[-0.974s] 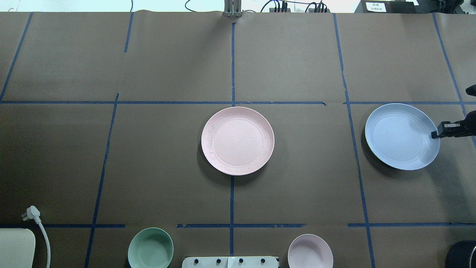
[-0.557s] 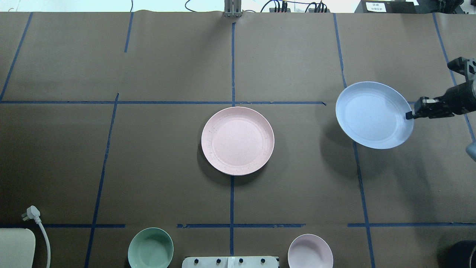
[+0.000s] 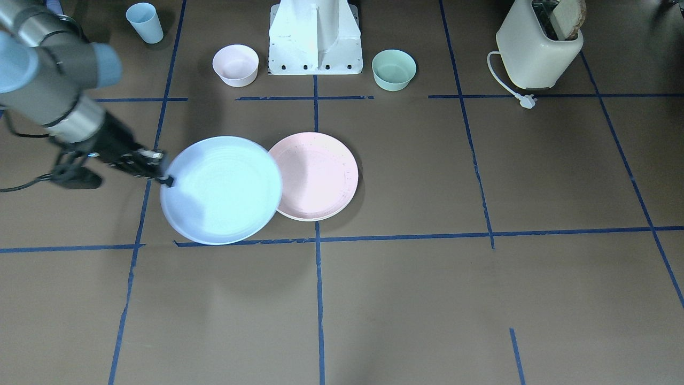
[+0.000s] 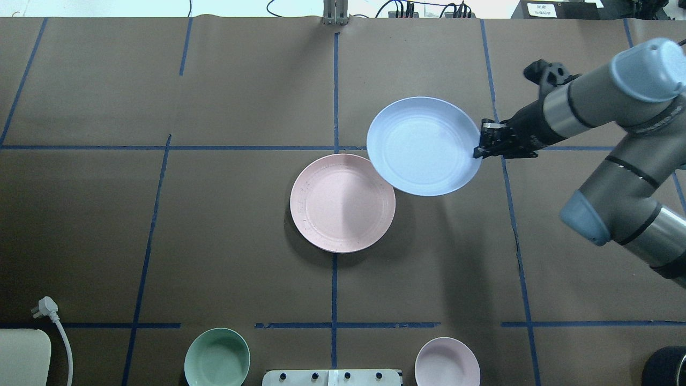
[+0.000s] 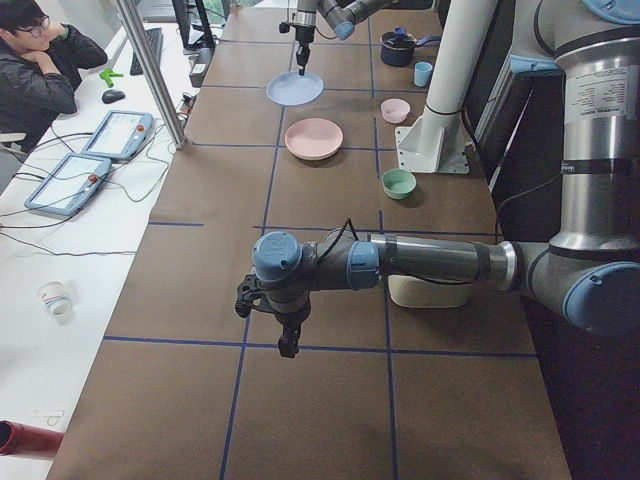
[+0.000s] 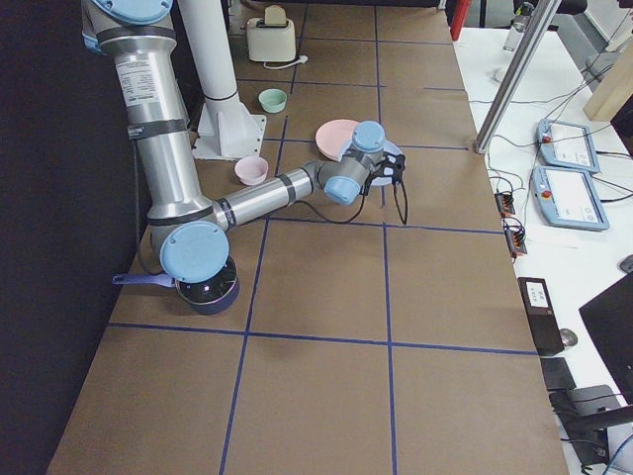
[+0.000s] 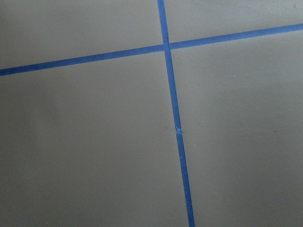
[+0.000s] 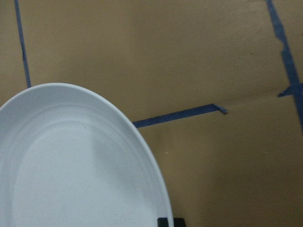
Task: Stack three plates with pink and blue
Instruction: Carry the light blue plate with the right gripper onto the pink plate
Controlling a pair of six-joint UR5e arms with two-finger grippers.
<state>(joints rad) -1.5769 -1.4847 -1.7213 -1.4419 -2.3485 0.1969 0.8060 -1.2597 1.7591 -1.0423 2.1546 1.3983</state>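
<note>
Step in hand, as I read it: carry and centre. The right gripper (image 4: pixel 478 147) is clamped on the rim of the round pale-blue plastic plate (image 4: pixel 423 146), pinching the edge nearest the robot's right. The plate hangs out from that pinch toward the middle of the brown paper-covered table (image 4: pixel 214 225). It is off the table. In the overhead view its near-left edge overlaps the far-right edge of the round pink plastic plate (image 4: pixel 337 206), which lies flat at the table centre. It is not yet centred over the pink one. To do this well, keep travelling toward the robot's left and slightly nearer the base until the two rims are concentric. Hold the plate level, since a one-sided rim pinch lets the free edge sag. Then lower until it seats before letting go; a release from height or off-centre would likely leave it skewed or sliding. Orientation: eating face up, close to level, slight tilt not ruled out. A round plate has no long axis; the only direction is the gripped rim, toward the robot's right. The left gripper (image 5: pixel 288 342) hovers over bare table well away, and I cannot tell whether its fingers are apart. No third plate in view.
</note>
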